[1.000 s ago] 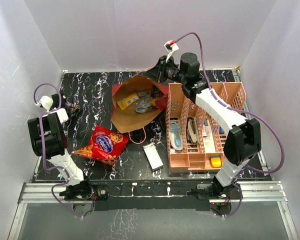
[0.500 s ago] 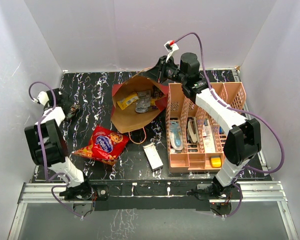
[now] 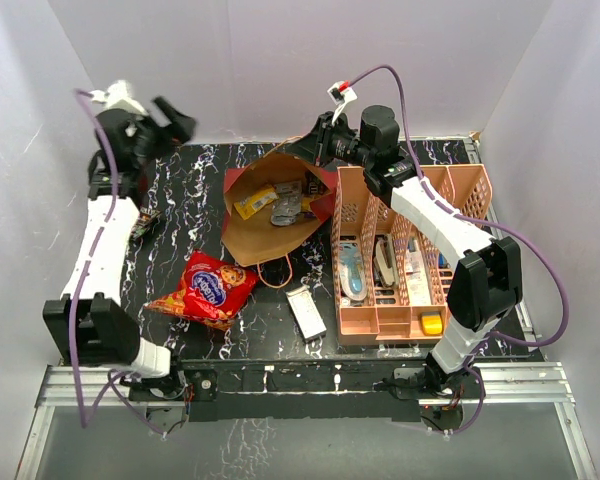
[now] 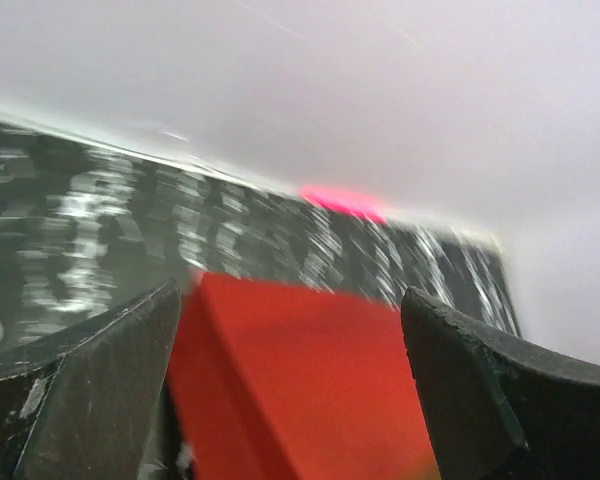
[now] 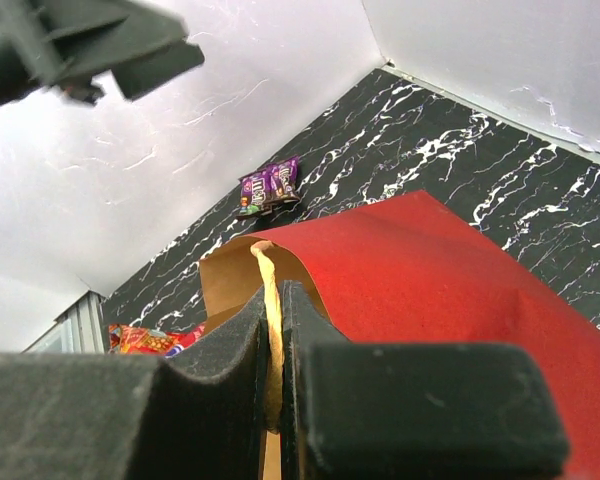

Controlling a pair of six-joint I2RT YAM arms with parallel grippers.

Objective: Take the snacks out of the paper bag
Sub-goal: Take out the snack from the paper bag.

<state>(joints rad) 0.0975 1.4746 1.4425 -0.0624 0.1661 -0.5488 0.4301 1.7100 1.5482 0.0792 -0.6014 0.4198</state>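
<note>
Top external view: the paper bag lies near the middle of the black marbled table. Its brown kraft inside is turned up to the camera. Its long axis runs roughly from the far right, where the right gripper has it, to the near left, where a loose cord handle trails on the table.

Inside it lie an orange-yellow packet and a clear wrapper; their print is too small to read. The red snack bag rests on the table just near-left of the paper bag. It shows a blue oval logo and cookie pictures, but the lettering is not legible. A purple packet lies by the left edge; in the right wrist view its writing reads "m&m's".

The right wrist view shows the right gripper pinched nearly closed on the bag's tan cord handle, with the dark red side spreading to the right.

The left gripper is raised at the far left, well apart from the paper bag. In its own blurred view its fingers are spread wide with nothing held.

A white box and a pink rack are to the bag's near right.
</note>
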